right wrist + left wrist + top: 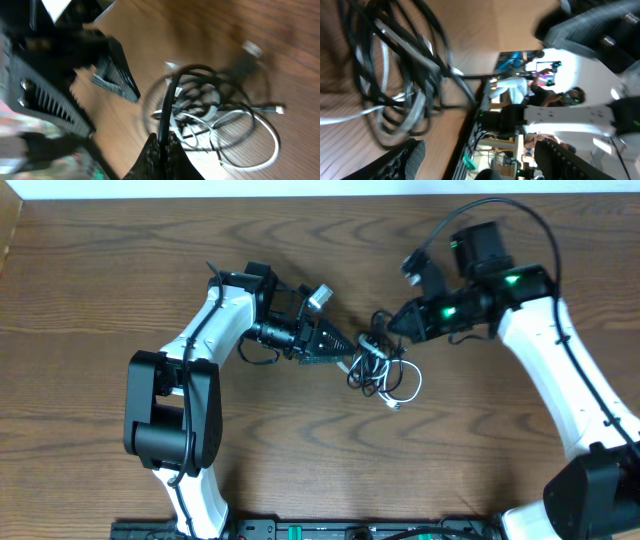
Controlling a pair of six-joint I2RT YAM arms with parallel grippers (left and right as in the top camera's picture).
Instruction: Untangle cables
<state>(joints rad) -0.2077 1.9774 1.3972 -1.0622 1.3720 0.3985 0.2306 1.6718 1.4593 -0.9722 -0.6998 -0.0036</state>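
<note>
The cables hang in one tangle from my right gripper, above the middle of the table. The black cable (366, 368) is looped through the white cable (412, 387). My right gripper (387, 324) is at the tangle's upper edge. In the right wrist view this gripper (164, 146) is shut on a strand of the black cable (170, 100), which runs from between its fingers into the loops. The white cable (265, 150) curves out to the right. My left gripper (350, 342) points at the tangle from the left. It (487, 160) is open, with the black loops (395, 75) just ahead of its fingers and nothing between them.
The left arm's grey camera block (318, 297) sits above its wrist. The right arm's own thick black wire (500, 210) arcs over its wrist. The table's back edge (300, 194) runs along the top, and a rail (300, 530) along the front.
</note>
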